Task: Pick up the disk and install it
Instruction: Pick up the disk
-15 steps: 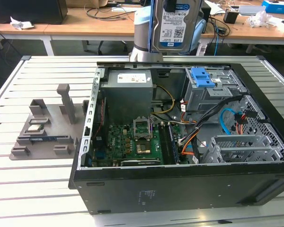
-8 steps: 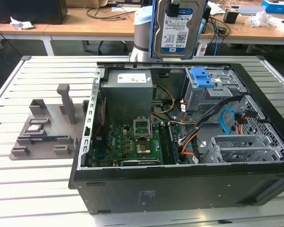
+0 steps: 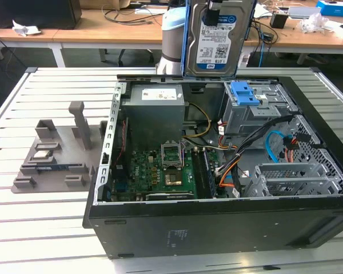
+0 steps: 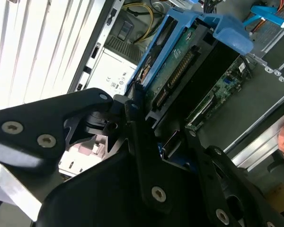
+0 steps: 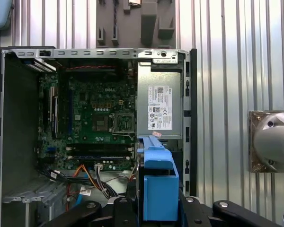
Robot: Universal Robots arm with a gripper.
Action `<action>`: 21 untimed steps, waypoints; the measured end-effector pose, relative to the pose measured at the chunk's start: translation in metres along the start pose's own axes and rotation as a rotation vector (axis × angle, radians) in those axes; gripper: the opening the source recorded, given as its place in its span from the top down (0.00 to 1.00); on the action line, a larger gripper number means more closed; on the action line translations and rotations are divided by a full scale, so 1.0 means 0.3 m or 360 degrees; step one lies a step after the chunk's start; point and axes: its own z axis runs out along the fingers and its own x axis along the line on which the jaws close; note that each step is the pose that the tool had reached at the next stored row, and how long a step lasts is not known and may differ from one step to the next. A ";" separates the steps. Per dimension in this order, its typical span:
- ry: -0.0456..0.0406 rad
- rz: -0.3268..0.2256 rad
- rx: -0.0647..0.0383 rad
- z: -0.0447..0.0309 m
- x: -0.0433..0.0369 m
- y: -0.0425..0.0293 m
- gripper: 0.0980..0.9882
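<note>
1. The gripper [image 4: 163, 135] is clamped on the disk [image 3: 217, 34]. Its black fingers [image 4: 132, 118] press against the disk's flat faces at one short end, with no gap visible between them and the disk.
2. In the exterior view the disk hangs upright with its label facing the camera, above the far edge of the open computer case [image 3: 217, 228]. Its lower edge is about level with the case's far rim, and I cannot tell whether the two touch.
3. The arm [image 3: 172, 40] stands just behind the disk, on the exterior view's left.
4. The grey drive cage [image 3: 257, 111] sits just below the disk and slightly toward the exterior view's right. A blue bracket [image 3: 244, 93] lies on top of the cage.
5. The power supply [image 3: 156, 108] fills the far corner beside the cage, with yellow wires running between them.
6. Blue and orange cables [image 3: 274, 142] loop across the space in front of the cage, crowding that side.
7. In the first wrist view the disk's blue end [image 5: 158, 189] is over the case beside the power supply, near the side wall. The circuit board [image 5: 94, 113] lies open beyond it.
8. A grey parts holder [image 3: 57, 154] rests on the slatted table [image 3: 46, 240], right beside the case.
</note>
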 end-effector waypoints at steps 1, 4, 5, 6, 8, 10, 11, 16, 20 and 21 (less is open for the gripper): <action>0.0000 0.0000 0.0000 0.000 0.005 0.000 0.70; 0.0000 0.0000 0.0000 0.001 0.029 -0.001 0.70; 0.0000 0.0000 0.0000 0.001 0.036 -0.001 0.70; 0.0000 0.0000 0.0000 0.002 0.045 -0.001 0.70; 0.0000 0.0000 0.0000 0.002 0.063 -0.001 0.70; 0.0000 0.0000 0.0000 0.003 0.077 -0.001 0.70; 0.0000 0.0000 0.0000 0.003 0.083 -0.001 0.70; 0.0000 0.0000 0.0000 0.005 0.116 -0.002 0.70; 0.0000 0.0000 0.0000 0.006 0.143 -0.002 0.70; 0.0000 0.0000 0.0000 0.006 0.153 -0.002 0.70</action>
